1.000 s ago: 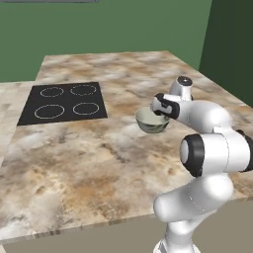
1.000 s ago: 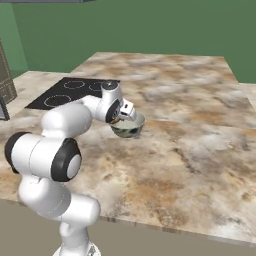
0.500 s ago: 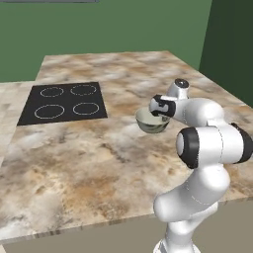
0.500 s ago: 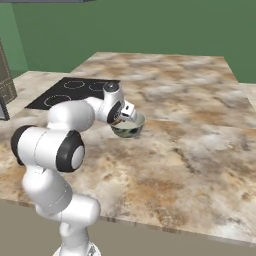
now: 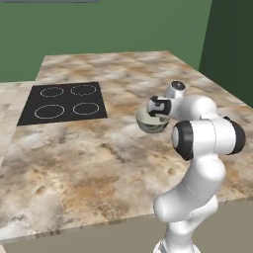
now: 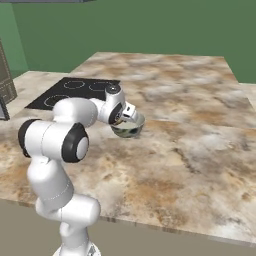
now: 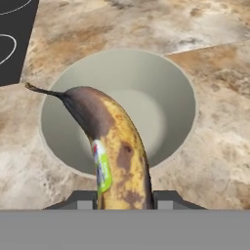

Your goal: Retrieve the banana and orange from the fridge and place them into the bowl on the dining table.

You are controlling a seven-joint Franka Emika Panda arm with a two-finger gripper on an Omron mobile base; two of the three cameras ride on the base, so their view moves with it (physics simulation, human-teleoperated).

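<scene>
The hand view looks down into the grey-green bowl [image 7: 161,97], which has nothing in it. A yellow-brown banana [image 7: 114,151] with dark blotches and a small sticker juts out over the bowl, and my gripper [image 7: 123,199] is shut on its lower end. From the base views, the gripper [image 5: 159,109] hovers just above the bowl [image 5: 148,123] on the marbled dining table [image 5: 89,163]. The bowl [image 6: 131,129] sits right of the cooktop. The orange and the fridge are out of view.
A black four-ring cooktop [image 5: 64,102] lies left of the bowl. The table's front edge [image 5: 99,222] runs close to the robot base. Green walls stand behind the table. A dark grey appliance edge [image 6: 5,85] shows at the far left.
The gripper with the banana stays over the bowl, almost still. The elbow of the arm has swung a little forward and upward.
</scene>
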